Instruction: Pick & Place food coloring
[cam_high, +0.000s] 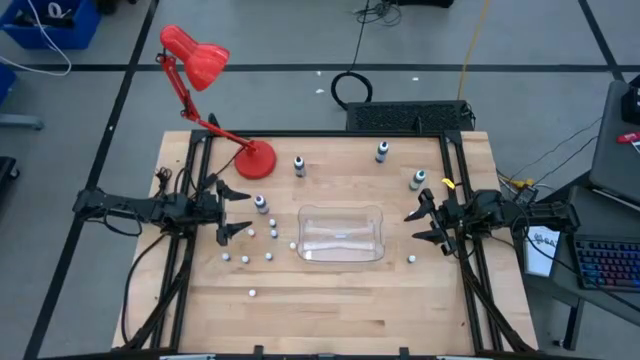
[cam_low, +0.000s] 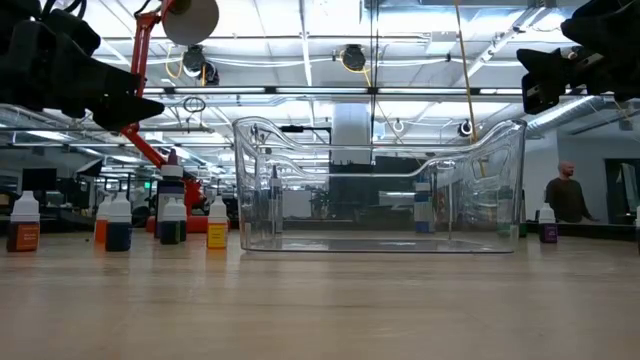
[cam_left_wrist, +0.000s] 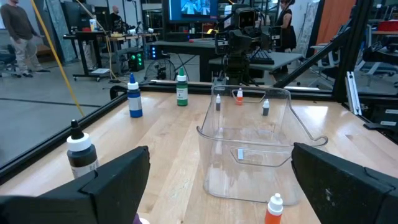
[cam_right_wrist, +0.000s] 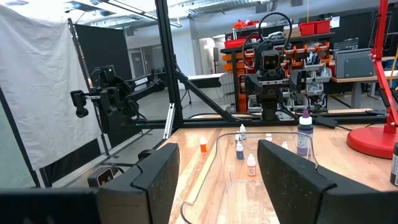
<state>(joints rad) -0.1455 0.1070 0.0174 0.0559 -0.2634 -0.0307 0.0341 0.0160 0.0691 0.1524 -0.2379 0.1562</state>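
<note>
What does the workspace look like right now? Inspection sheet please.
Surface: wooden table, black frame rails on both sides.
Job's things: small bottles scattered left of the clear bin; three small bottles right of it; the bin shows nothing inside.
Clutter: red lamp based at the back left; larger bottles along the back.
Grippers: left gripper open, empty, left of the bin; right gripper open, empty, right of it.
Cables: black loop and yellow cable on the floor behind.
Surroundings: keyboard on the right; people in the room.
</note>
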